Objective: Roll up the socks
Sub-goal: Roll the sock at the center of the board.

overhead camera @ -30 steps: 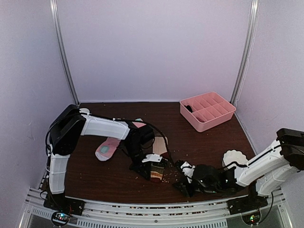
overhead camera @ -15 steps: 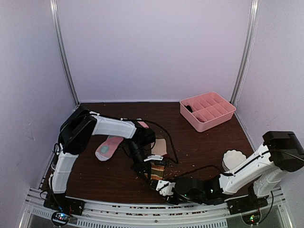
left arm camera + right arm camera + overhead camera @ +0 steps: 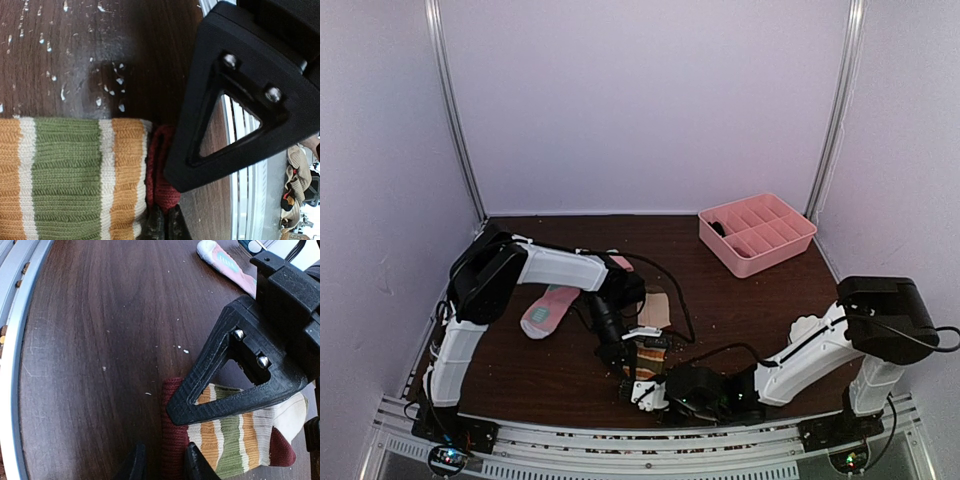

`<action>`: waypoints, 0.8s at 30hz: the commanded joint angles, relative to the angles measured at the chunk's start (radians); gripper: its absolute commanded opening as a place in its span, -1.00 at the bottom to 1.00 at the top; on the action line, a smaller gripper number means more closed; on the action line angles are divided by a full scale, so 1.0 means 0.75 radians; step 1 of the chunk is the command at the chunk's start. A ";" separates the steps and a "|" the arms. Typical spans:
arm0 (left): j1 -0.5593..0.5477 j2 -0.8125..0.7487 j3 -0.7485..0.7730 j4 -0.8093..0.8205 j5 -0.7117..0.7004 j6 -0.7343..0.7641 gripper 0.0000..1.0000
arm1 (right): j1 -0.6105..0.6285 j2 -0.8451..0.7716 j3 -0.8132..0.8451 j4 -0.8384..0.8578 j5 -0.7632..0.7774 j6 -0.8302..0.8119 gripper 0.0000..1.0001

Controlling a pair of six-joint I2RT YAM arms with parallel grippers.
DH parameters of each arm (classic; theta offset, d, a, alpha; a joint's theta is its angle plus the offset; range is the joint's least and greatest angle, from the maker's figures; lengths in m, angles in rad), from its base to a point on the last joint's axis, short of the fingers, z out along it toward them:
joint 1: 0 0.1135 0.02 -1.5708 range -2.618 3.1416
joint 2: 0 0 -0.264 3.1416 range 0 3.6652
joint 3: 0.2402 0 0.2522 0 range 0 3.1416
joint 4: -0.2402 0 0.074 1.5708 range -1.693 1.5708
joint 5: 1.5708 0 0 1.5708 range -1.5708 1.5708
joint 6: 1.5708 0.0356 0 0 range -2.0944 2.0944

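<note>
Striped sock [image 3: 650,357] lay at the near middle of the table [image 3: 540,370], laid out flat, maroon cuff toward the front rail. Both arms met over it.

Left gripper [image 3: 162,225] was closed tight, jaws together right at the maroon cuff. It looked pinched on that edge, probably to pin the fabric so it couldn't slide.

Right gripper [image 3: 165,465] came in low from the rail side, jaws partly open. One finger was on bare wood and the other against the cuff, with the maroon edge sitting in the gap. It had no hold on anything yet. It seemed to be lined up to take the same cuff beside the left fingers, likely so the cuff could be rolled up.

Pink sock [image 3: 547,311] lay flat and unrolled, well apart to the left behind the left arm. Pink tray [image 3: 800,240] sat at the far right corner, not involved.

Judged mid-task: one sock not yet rolled, the other not started.
</note>
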 commanded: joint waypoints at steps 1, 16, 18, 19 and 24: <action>0.008 0.044 0.000 -0.019 -0.097 0.028 -1.00 | -0.015 0.036 0.021 0.013 -0.035 -0.010 -0.47; 0.008 0.044 0.023 -0.078 -0.109 0.083 -1.00 | -0.103 0.057 -0.084 0.005 -0.126 0.132 -0.74; 0.008 0.049 0.029 -0.095 -0.115 0.096 -1.00 | -0.108 0.063 -0.083 -0.003 -0.144 0.146 -0.72; 0.008 0.052 0.033 -0.102 -0.116 0.099 -1.00 | -0.111 0.066 -0.083 -0.009 -0.160 0.151 -0.72; 0.008 0.056 0.049 -0.106 -0.128 0.094 -1.00 | -0.120 0.060 -0.067 -0.064 -0.247 0.177 -0.78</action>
